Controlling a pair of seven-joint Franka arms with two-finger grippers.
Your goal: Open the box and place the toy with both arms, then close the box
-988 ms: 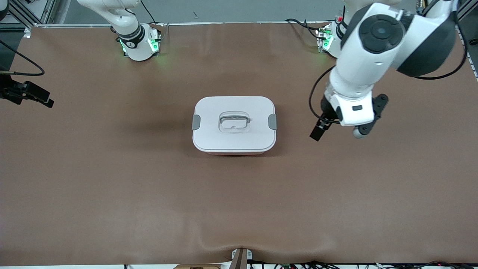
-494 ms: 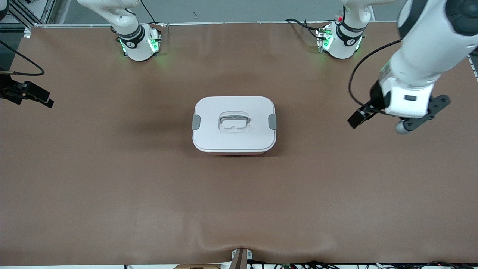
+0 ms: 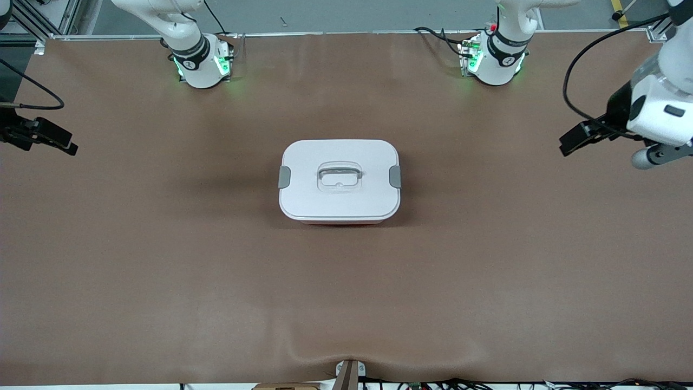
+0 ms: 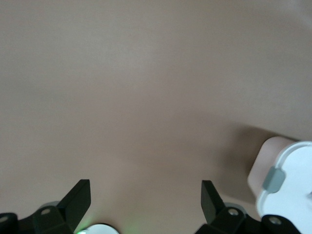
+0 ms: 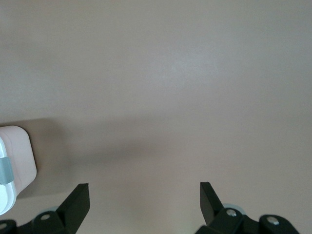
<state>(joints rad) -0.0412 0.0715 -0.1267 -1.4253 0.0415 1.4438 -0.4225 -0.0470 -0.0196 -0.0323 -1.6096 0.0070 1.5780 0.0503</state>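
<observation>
The box (image 3: 339, 181) stands in the middle of the table with its white lid on, a grey clip (image 3: 284, 177) at each end and the clear handle (image 3: 339, 177) lying flat. The toy is out of view. My left gripper (image 3: 575, 139) hangs open over the bare mat toward the left arm's end of the table, well clear of the box. Its wrist view shows open fingers (image 4: 145, 195) with nothing between them and a corner of the box (image 4: 287, 185). My right gripper (image 3: 57, 142) waits open at the right arm's end; its wrist view shows empty fingers (image 5: 144, 197) and the box's edge (image 5: 14, 165).
A brown mat (image 3: 162, 260) covers the whole table. Both arm bases (image 3: 201, 62) (image 3: 495, 59) glow green along the edge farthest from the front camera, with cables beside them. A small mount (image 3: 349, 374) sits at the mat's nearest edge.
The left arm has swung away from beside the box toward its own end of the table, gripper still open. The box and the right arm have not moved.
</observation>
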